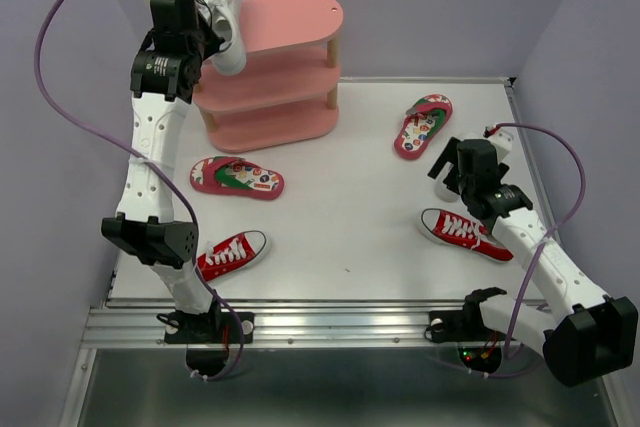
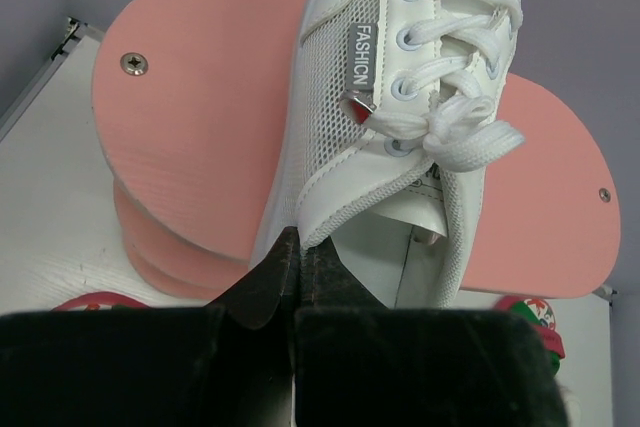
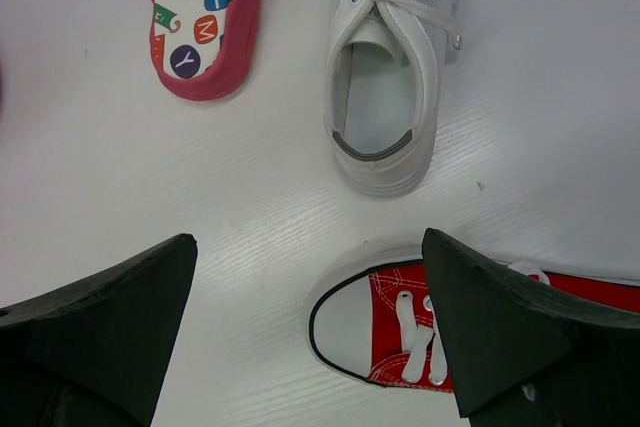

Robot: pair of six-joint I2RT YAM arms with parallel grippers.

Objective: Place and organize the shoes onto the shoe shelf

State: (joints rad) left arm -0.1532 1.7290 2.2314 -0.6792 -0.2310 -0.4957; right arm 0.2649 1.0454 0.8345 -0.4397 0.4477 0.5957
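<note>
Seen from above, the right gripper (image 3: 308, 239) hides the second white sneaker (image 3: 385, 97) at 3 o'clock; its jaws are spread and empty. At 11 o'clock, the left gripper (image 2: 298, 247) pinches a white sneaker (image 2: 400, 97) by its rim over the shelf (image 2: 190, 117).

You find the white table (image 1: 340, 227) carrying the pink shoe shelf (image 1: 290, 22), upright at its far left. The left flip-flop (image 1: 237, 177) lies just in front of the shelf, and the left red sneaker (image 1: 232, 253) lies near the front edge. On the right side, the right flip-flop (image 1: 423, 126), a white sneaker (image 3: 385, 97) and the right red sneaker (image 1: 462, 233) lie close together, none touching.
</note>
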